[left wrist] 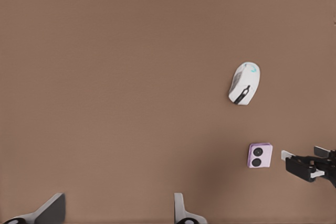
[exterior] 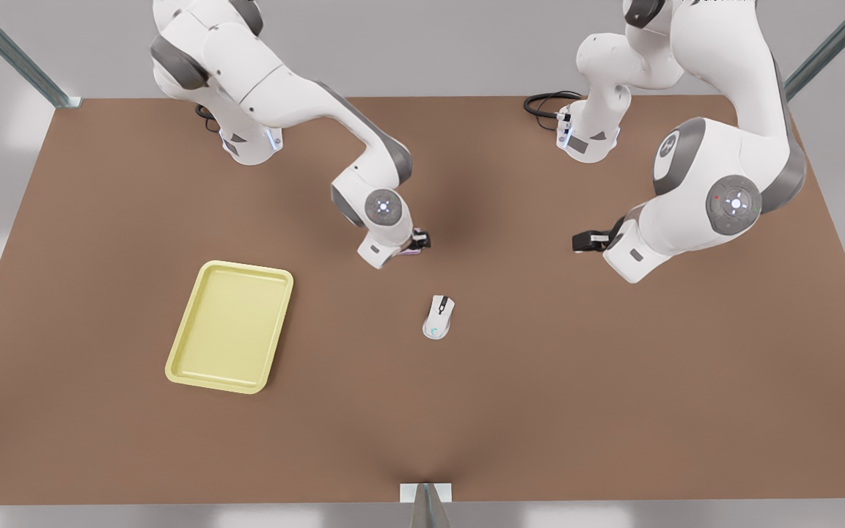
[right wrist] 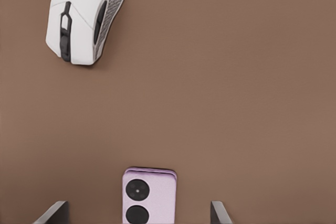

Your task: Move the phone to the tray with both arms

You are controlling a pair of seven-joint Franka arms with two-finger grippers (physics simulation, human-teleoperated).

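Pink phone (right wrist: 149, 195) — flat, squarish, two black circles.

Bright, even overhead light; soft shadows on the table (exterior: 613, 381); no glare

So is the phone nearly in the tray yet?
Not yet. Nothing is done: the phone lies on the table, apart from the tray. In hand: the right gripper, open, sits above the phone. The left gripper waits, open. To do: grab, carry, drop.
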